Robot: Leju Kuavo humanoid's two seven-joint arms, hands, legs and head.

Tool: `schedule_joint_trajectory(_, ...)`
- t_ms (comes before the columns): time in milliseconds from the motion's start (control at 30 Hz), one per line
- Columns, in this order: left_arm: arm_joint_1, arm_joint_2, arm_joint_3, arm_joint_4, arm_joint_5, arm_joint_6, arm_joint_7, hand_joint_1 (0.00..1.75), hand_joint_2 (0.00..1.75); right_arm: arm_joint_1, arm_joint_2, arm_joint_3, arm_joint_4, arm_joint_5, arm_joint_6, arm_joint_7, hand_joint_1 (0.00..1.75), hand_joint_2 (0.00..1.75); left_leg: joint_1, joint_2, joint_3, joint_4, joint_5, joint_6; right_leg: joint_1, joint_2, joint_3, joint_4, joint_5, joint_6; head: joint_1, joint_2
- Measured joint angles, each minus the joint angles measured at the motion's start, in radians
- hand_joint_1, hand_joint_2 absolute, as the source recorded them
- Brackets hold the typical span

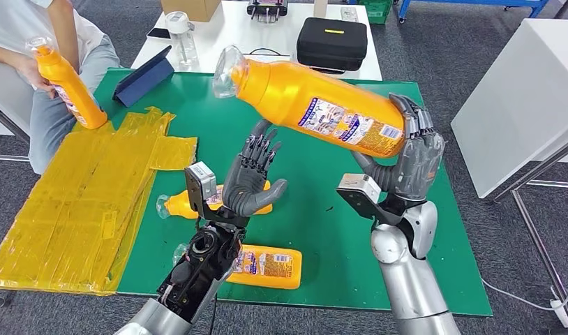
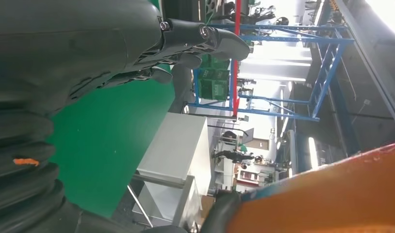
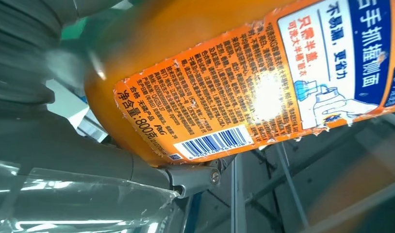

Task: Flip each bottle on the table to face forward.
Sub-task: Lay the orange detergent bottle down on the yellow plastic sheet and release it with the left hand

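Lying flat at the near table [image 1: 407,293] edge: one orange bottle [image 1: 267,266], a second bottle [image 1: 180,204] just behind it, partly hidden by the left robot hand [image 1: 252,178], fingers spread wide and holding nothing, likely waiting to take the handoff. Gripping the raised bottle [image 1: 316,108] by its base in the right robot hand [image 1: 410,157], tilted cap-up to the left with the barcode label facing the camera, so probably mid-flip. Leaving open green room centre and right; yellow bags [image 1: 79,202] crowding the left side, person's bottle [image 1: 68,84] beyond.
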Motion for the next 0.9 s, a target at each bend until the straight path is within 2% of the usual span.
schedule_joint_trajectory(333,-0.029,-0.023,0.002,-0.001,0.06,0.051,0.003,0.0,1.75,-0.036,0.053,0.036,0.181,-0.074,0.01,-0.037,1.75,1.75,0.0,0.0,0.0,0.0,0.0,0.0,0.0,0.0,0.0,0.0,0.0,0.0,0.0,0.0)
schedule_joint_trajectory(900,-0.05,-0.037,0.002,-0.014,0.079,0.053,0.017,0.0,1.75,-0.042,0.074,0.035,0.331,-0.085,0.032,-0.056,1.75,1.75,0.0,0.0,0.0,0.0,0.0,0.0,0.0,0.0,0.0,0.0,0.0,0.0,0.0,0.0)
